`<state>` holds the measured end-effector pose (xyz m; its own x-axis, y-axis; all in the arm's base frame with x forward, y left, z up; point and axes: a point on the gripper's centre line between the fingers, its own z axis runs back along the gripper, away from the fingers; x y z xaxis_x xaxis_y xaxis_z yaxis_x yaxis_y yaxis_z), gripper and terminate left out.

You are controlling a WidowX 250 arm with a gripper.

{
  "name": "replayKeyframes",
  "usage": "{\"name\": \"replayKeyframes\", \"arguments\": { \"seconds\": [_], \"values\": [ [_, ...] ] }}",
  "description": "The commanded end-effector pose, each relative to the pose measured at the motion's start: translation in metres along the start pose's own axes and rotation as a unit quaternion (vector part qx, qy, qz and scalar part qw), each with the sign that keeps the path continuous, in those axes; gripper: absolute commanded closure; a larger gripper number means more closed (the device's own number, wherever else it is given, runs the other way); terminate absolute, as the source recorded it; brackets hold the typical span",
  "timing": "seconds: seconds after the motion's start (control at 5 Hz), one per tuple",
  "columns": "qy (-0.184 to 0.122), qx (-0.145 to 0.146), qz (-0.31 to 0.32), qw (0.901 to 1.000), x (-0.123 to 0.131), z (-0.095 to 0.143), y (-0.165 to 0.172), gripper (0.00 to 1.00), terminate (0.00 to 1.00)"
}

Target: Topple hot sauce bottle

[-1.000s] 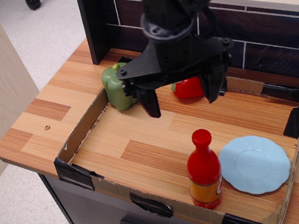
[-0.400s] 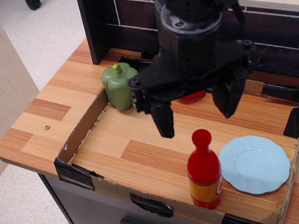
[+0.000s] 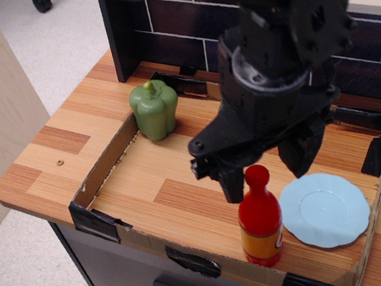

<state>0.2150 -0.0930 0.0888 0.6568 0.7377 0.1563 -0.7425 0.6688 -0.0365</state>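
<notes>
The hot sauce bottle (image 3: 260, 219) stands upright near the front edge of the cardboard tray (image 3: 101, 173), red with a rounded red cap and an orange-yellow label. My black gripper (image 3: 266, 171) is open and hangs just above and behind the bottle's cap. One finger (image 3: 232, 183) is left of the cap and the other (image 3: 301, 156) is to its right. The fingers do not seem to touch the bottle.
A green pepper (image 3: 154, 109) stands at the tray's back left corner. A light blue plate (image 3: 325, 209) lies right of the bottle. A dark brick-pattern back wall (image 3: 164, 24) rises behind the tray. The arm hides the tray's back middle.
The gripper has moved forward and to the right, from over the tray's back to just above the bottle's cap. It now hides the red toy at the back. The bottle has not moved.
</notes>
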Motion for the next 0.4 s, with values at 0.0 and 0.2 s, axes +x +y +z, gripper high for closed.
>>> {"name": "replayKeyframes", "arguments": {
  "seconds": [0.0,0.2],
  "values": [
    [0.012,-0.016,-0.018,0.9996,0.0034,0.0006,-0.0079,1.0,0.0],
    [0.021,-0.012,-0.012,0.9996,0.0049,0.0003,-0.007,1.0,0.0]
  ]
}}
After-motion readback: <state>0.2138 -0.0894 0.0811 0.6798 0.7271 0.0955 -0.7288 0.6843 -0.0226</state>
